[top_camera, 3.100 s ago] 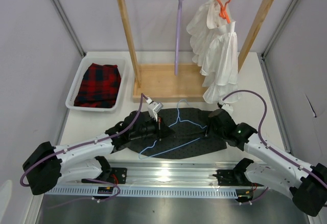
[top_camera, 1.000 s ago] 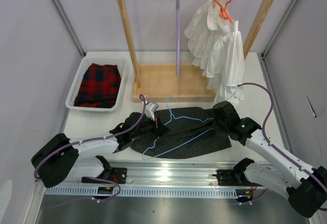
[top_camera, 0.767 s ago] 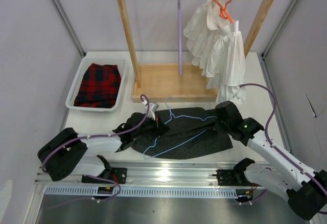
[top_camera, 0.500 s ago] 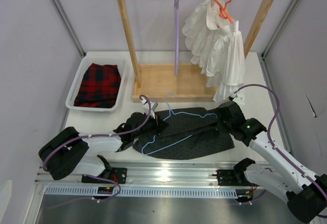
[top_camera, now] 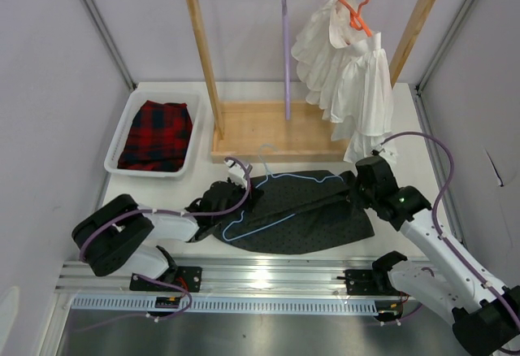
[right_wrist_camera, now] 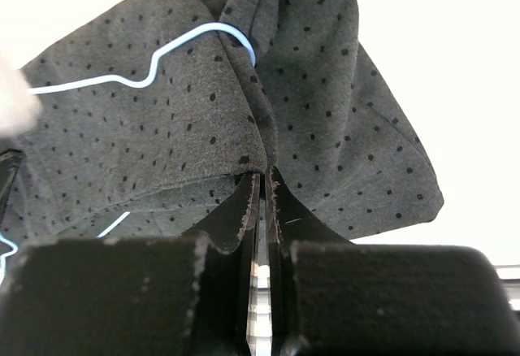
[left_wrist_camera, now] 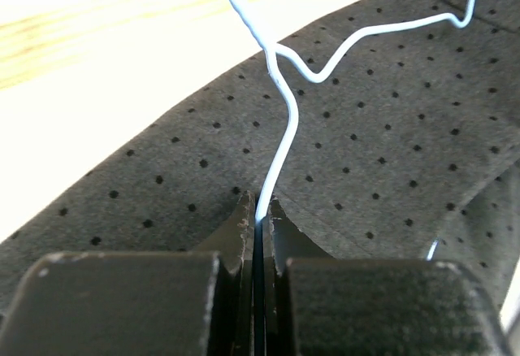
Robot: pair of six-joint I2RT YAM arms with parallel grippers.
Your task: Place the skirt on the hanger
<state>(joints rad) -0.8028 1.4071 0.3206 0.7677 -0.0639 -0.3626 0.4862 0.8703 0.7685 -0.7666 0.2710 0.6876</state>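
The skirt (top_camera: 296,210) lies flat on the worktop (top_camera: 410,141), spread in front of the wooden rack (top_camera: 203,55), with its near hem close to the worktop's front edge. The hanger (left_wrist_camera: 282,149) rests on top of it: the hook reaches past the skirt's far edge toward the rack's base, one shoulder runs along the far edge, and the long bottom wire crosses the fabric diagonally toward the near left.

The left claw (left_wrist_camera: 258,210) sits low at the skirt's left end, its jaws narrowed to a slit and pinching the hanger's wire at the left shoulder below the neck. The right claw (right_wrist_camera: 262,179) is at the skirt's right far corner, jaws pressed together on a folded edge of the fabric. A loop of the hanger's shoulder disappears under that fold just beyond the fingertips.

A narrow strip of bare worktop separates the skirt's far edge from the rack's base. To the right, the surface is bare out to the worktop's side edge. The white ruffled garment (top_camera: 345,71) on the orange hanger (top_camera: 357,2) hangs low, its bottom frill just behind the right arm's wrist. A lilac hanger (top_camera: 285,55) hangs at mid-rail. On the left, a white bin (top_camera: 122,141) holding a plaid garment (top_camera: 158,132) stands well apart from the skirt.
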